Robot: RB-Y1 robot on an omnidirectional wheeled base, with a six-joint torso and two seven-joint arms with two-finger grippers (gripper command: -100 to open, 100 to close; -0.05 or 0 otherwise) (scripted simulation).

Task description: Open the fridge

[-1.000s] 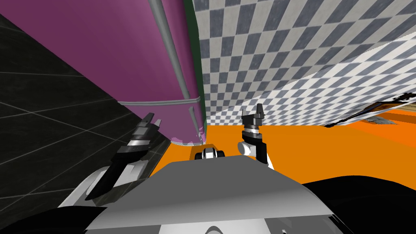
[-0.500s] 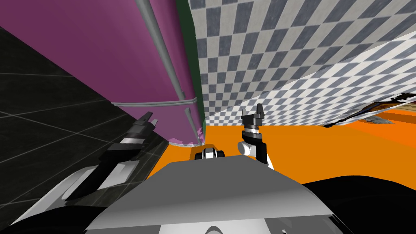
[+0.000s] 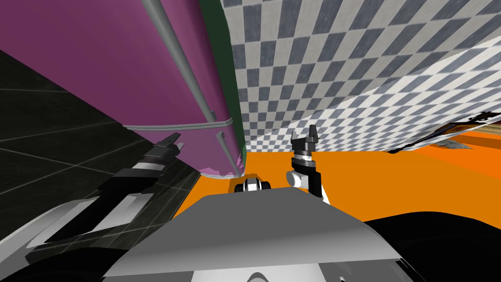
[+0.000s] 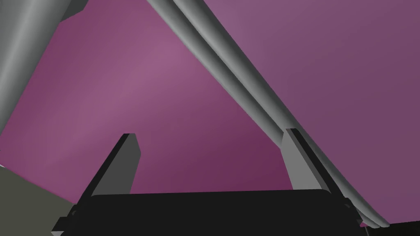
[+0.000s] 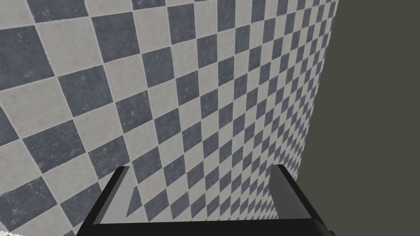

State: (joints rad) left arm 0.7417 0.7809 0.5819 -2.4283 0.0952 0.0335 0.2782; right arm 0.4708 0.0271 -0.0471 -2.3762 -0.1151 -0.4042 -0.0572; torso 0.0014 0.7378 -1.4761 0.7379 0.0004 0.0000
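Checkered wall [image 3: 318, 58] behind; my left claw [image 4: 211, 133], released, faces the purple fridge [image 4: 164, 82], its handle [image 4: 225, 69] at two o'clock; right claw [image 3: 304, 134] released too.

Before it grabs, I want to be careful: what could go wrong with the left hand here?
1. The left hand is open, but the grey bar on the purple door runs outside one finger, not between the two: closing now would probably grip nothing.
2. That finger lies very close to the bar; advancing could jam it.

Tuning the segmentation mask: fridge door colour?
Purple fridge door, clearest in the left wrist view.
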